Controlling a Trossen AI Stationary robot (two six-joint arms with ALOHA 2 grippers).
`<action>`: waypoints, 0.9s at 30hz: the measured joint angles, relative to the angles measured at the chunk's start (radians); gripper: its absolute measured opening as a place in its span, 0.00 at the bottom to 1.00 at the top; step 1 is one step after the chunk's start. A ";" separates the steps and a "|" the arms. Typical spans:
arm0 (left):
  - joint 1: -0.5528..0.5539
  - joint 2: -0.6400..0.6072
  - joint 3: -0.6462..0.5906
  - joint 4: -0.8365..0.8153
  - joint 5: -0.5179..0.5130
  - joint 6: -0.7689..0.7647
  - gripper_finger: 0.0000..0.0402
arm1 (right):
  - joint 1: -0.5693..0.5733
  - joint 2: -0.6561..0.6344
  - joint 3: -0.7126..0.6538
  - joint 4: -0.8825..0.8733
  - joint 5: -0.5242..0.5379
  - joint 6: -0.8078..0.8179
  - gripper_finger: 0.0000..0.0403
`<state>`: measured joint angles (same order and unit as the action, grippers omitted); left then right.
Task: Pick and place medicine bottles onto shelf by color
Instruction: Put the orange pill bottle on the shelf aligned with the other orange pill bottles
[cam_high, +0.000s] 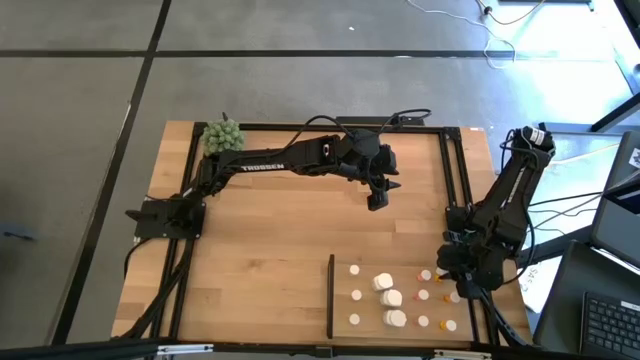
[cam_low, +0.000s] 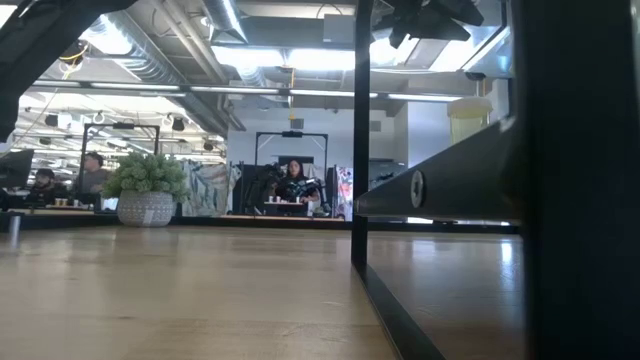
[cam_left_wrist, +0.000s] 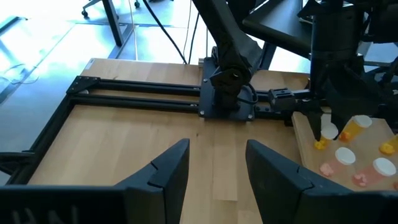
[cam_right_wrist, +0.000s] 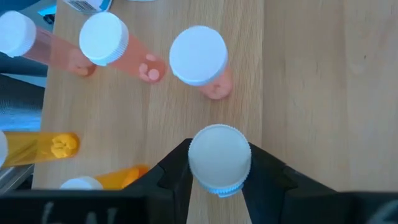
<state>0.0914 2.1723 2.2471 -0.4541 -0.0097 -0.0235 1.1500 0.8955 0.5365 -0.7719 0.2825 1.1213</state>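
Right gripper (cam_right_wrist: 214, 180) has its jaws either side of a white bottle cap (cam_right_wrist: 219, 158), both fingers pressed against it as far as the right wrist view shows; left gripper (cam_left_wrist: 214, 180) hangs with its jaws apart and nothing between them.

The capped bottle stands upright on the pale wood shelf (cam_right_wrist: 298, 93), seen from straight above, so its body is hidden under its own cap and its colour cannot be told. Just beyond it stand two pink bottles (cam_right_wrist: 134, 59) with white caps, and a third is cut off at the picture's edge. Orange bottles (cam_right_wrist: 37, 148) sit off to the side, partly out of frame.

From above, the shelf (cam_high: 370, 315) lies at the table's near right corner, a thin black strip (cam_high: 331, 295) along its left side. Chunky white bottles (cam_high: 389, 297) sit mid-shelf, small white caps beside them, and the pink and orange ones at the right end, where the right gripper (cam_high: 462, 282) covers some of them. Here the grip itself is hidden under the arm.

The left wrist view catches the right arm standing over the orange and pink bottles from the side. The left gripper (cam_high: 377, 200) hovers over the bare table (cam_high: 250, 260), well apart from the shelf. A green plant ball (cam_high: 222, 135) sits at the far left corner.

The low view shows a yellowish capped bottle, black frame bars and people in the room beyond.
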 joint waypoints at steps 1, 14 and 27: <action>0.000 0.000 0.000 0.000 0.000 0.000 0.38 | 0.000 0.000 -0.001 0.000 -0.002 0.000 0.30; 0.000 0.000 0.000 0.000 0.000 0.001 0.38 | 0.000 0.002 -0.005 0.002 -0.033 -0.004 0.36; 0.000 0.000 0.000 0.000 0.000 0.001 0.38 | 0.000 0.002 -0.005 -0.001 -0.075 -0.003 0.36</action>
<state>0.0914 2.1723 2.2471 -0.4541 -0.0094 -0.0226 1.1496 0.8970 0.5320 -0.7726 0.2077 1.1179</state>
